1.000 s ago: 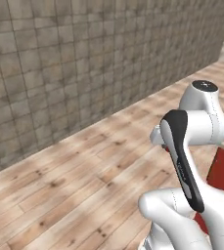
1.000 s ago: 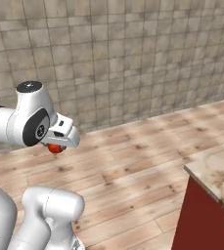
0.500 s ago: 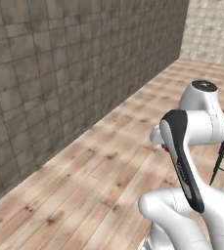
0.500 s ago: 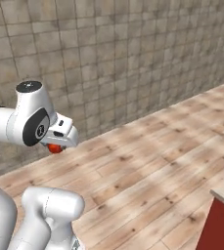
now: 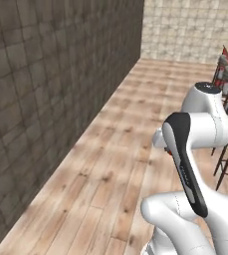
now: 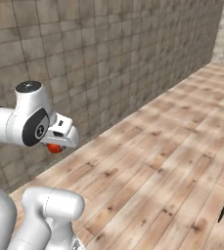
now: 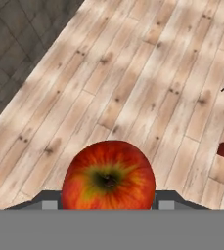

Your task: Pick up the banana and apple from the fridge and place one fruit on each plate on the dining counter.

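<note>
End effector — apple between its jaws

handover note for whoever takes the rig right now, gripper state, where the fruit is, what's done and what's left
Gripper: shut on the round glossy red apple, which sits between the two finger tips in the hand view; a bit of red also shows under the hand in the right base view.
Surroundings: pale wooden plank floor below, grey tiled wall alongside, dark-legged stools at the right edge of the left base view.
Done: apple picked up.
Left: set the apple on one plate on the dining counter, then fetch the banana from the fridge for the other plate. Banana, plates and fridge are not in sight here.
</note>
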You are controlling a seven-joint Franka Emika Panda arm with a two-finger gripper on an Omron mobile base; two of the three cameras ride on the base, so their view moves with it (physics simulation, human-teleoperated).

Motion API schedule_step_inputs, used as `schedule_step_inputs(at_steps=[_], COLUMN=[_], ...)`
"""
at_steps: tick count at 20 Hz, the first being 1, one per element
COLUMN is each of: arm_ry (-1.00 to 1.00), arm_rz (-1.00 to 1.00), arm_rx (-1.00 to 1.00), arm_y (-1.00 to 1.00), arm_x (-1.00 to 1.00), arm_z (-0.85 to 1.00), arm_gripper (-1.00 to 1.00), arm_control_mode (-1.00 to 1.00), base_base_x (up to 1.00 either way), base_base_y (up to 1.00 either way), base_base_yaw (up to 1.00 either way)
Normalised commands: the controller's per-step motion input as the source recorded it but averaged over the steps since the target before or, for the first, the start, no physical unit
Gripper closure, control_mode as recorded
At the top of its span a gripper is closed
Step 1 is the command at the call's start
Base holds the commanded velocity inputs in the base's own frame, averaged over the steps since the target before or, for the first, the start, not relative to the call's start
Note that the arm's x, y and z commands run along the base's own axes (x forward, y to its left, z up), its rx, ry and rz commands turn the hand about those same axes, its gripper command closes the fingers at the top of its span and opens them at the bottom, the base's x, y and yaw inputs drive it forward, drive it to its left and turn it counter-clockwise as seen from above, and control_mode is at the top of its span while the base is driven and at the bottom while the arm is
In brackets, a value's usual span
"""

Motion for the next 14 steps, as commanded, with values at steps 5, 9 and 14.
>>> schedule_step_inputs(at_steps=[5,9,14], arm_ry=[0.00,0.00,0.00], arm_rz=[0.00,0.00,0.00], arm_rx=[0.00,0.00,0.00], arm_y=[0.00,0.00,0.00], arm_x=[0.00,0.00,0.00], arm_z=[0.00,0.00,0.00], arm_gripper=[1.00,1.00,1.00], arm_control_mode=[1.00,1.00,1.00], base_base_x=[1.00,1.00,0.82], base_base_y=[0.47,0.30,0.28], base_base_yaw=[-0.46,-0.56,-0.66])
